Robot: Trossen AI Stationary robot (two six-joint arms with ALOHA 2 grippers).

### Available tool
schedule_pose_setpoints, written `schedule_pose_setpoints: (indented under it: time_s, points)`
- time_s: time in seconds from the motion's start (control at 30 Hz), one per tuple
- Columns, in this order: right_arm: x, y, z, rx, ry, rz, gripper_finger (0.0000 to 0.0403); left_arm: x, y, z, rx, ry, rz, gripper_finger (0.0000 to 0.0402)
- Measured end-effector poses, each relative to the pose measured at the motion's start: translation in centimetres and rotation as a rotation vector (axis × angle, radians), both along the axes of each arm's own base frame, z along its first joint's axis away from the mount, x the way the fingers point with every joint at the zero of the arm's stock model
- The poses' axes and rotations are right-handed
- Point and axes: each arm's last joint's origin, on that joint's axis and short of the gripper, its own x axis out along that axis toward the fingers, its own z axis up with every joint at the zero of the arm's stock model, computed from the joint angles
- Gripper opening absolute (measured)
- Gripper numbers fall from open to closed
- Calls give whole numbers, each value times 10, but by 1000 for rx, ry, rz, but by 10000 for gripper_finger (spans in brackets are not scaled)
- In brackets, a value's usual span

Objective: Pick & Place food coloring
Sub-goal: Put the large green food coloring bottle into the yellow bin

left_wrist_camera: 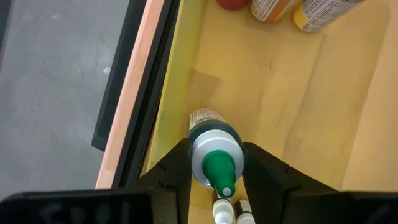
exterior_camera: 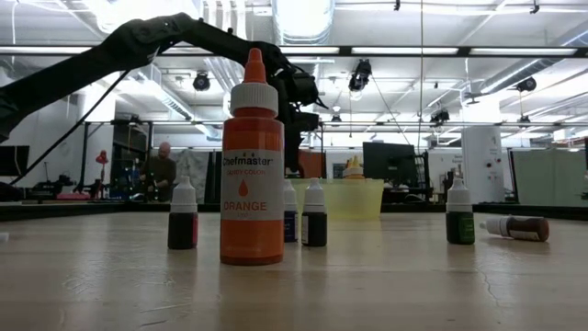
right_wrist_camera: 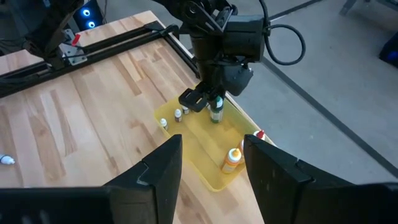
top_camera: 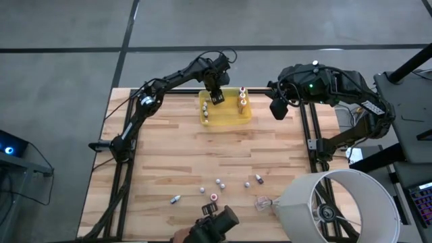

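Note:
A translucent yellow tray (top_camera: 230, 119) sits at the table's far middle. My left gripper (top_camera: 217, 96) reaches down into it, shut on a small food coloring bottle with a green cap (left_wrist_camera: 217, 167). In the tray also stand orange and yellow bottles (top_camera: 242, 100) and tiny white-tipped ones (top_camera: 205, 111). Several more tiny bottles (top_camera: 219, 181) stand or lie scattered on the wood near the front edge. My right gripper (top_camera: 278, 109) hangs open above the table, right of the tray, with nothing between its fingers. My left gripper pinches the bottle's pale collar (left_wrist_camera: 202, 155), just under the green cap, between its two fingers (left_wrist_camera: 175, 169). The fingers come from above, slanting down into the tray. The bottle is upright, body down. Whether its base rests on the tray floor, I cannot tell.
A tall orange bottle (exterior_camera: 251, 165) stands close before the low camera, with small dark bottles (exterior_camera: 183, 221) beside it. A clear crumpled plastic scrap (top_camera: 262, 202) and a white lampshade (top_camera: 337, 206) lie at the near right. The middle of the table is bare wood.

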Motion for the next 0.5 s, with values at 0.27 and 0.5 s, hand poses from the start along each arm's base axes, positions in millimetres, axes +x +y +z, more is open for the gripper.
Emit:
schedule_pose_setpoints:
  time_s: [0.27, 0.5]
  points:
    - [0, 0, 0, 1, 0, 0, 164, 0, 0, 0, -2, -1, 0, 132]
    - [0, 0, 0, 2, -1, -1, 164, 0, 0, 0, -1, -1, 1, 148]
